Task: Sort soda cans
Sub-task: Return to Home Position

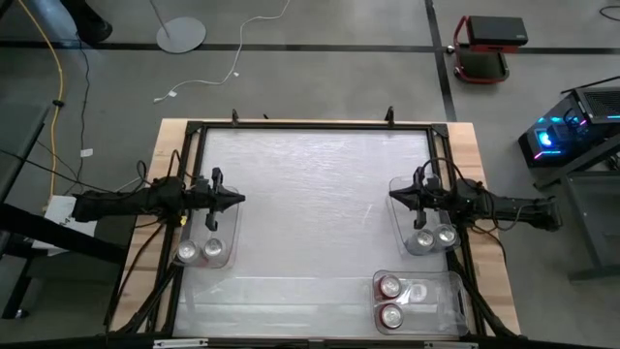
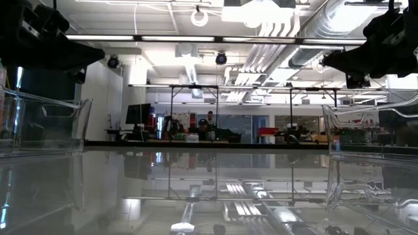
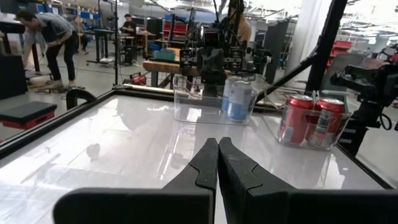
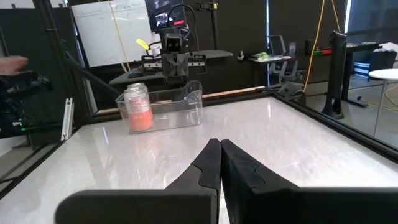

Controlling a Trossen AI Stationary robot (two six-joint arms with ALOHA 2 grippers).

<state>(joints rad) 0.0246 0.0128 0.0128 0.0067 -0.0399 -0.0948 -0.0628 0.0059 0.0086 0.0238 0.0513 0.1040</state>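
Soda cans stand upright in three clear trays. Two pale pink-white cans (image 1: 200, 251) (image 4: 138, 107) are in the tray at the table's left. Two silver cans (image 1: 434, 237) (image 3: 239, 98) are in the tray at the right. Two red cans (image 1: 391, 301) (image 3: 310, 119) are in the tray at the near right. My left gripper (image 1: 238, 200) (image 3: 217, 142) hovers shut over the left side, pointing level toward the right, above the far end of the pink cans' tray. My right gripper (image 1: 393, 195) (image 4: 220, 143) hovers shut over the right side, pointing level toward the left, above its tray's far end.
A black frame (image 1: 310, 126) borders the glossy white table top. The clear trays (image 1: 225, 260) (image 1: 402, 208) (image 1: 436, 291) line the left, right and near-right sides; the middle (image 1: 310, 213) holds nothing. People work in the room beyond the table (image 3: 50, 37).
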